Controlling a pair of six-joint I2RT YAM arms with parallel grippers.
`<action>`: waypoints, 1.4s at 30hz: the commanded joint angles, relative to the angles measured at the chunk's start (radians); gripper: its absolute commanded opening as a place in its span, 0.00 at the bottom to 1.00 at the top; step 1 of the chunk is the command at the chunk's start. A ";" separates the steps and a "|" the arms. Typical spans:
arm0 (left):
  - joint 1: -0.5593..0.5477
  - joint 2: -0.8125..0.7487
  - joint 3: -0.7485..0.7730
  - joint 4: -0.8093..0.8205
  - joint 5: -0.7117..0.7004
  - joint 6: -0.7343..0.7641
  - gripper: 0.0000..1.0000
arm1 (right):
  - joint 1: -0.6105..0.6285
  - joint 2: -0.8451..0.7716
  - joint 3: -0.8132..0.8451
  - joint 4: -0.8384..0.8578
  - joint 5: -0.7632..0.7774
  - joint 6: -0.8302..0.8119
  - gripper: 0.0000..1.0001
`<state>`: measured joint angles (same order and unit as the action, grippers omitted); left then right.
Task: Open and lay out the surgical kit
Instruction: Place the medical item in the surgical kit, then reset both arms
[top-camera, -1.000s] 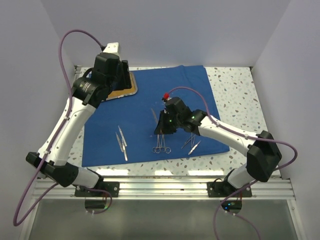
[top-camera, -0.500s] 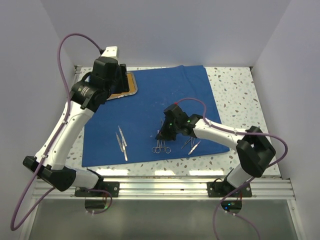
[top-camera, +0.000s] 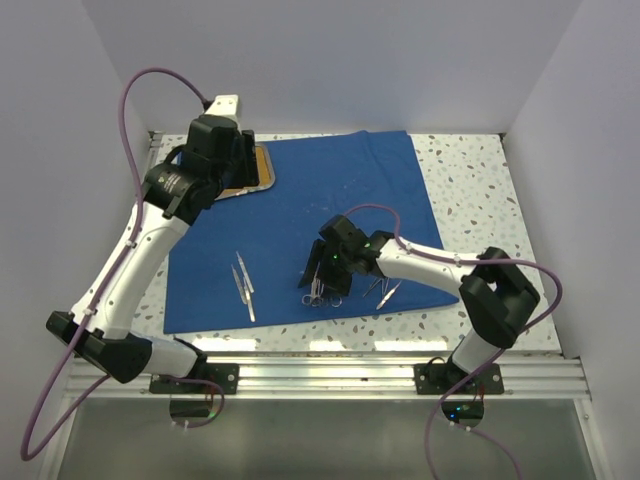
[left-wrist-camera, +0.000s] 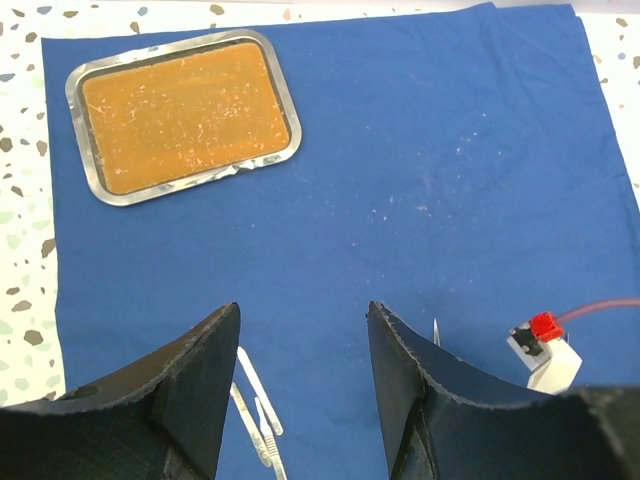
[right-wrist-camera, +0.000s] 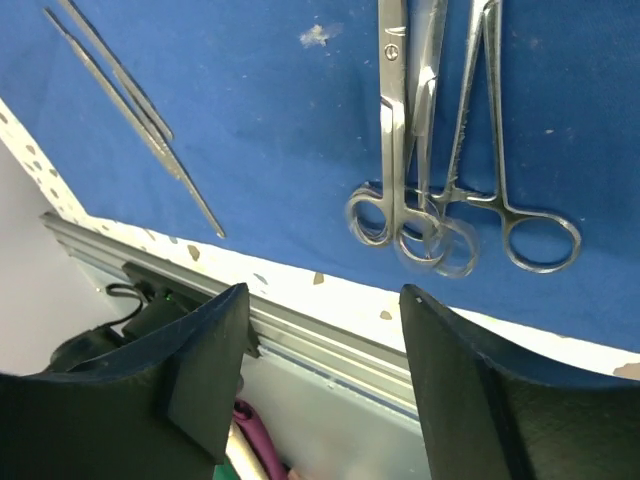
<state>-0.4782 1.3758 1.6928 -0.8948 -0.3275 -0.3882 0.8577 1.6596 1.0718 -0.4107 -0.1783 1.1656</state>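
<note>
Left wrist, flat blue wrap (left-wrist-camera: 420, 150), orange-lined tray (left-wrist-camera: 185, 115)

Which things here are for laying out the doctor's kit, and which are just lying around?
For the job:
royal-blue cloth wrap
small steel tray with orange-brown inside
silvery ring-handled scissors and clamps
thin silvery tweezers

Just there:
white speckled table
purple cable
silver metal rail
</note>
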 joint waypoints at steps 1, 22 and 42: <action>0.001 -0.029 -0.007 0.050 0.002 0.029 0.57 | 0.001 -0.030 0.030 -0.080 0.009 -0.014 0.68; 0.015 -0.122 -0.286 0.028 0.183 0.016 0.57 | 0.001 -0.702 0.272 -0.440 0.644 -0.578 0.92; 0.015 -0.208 -0.438 0.030 0.160 -0.032 0.57 | 0.003 -0.813 0.258 -0.532 0.662 -0.642 0.97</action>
<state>-0.4706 1.1667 1.2076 -0.8631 -0.1471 -0.4099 0.8574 0.8169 1.2984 -1.0161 0.5037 0.5709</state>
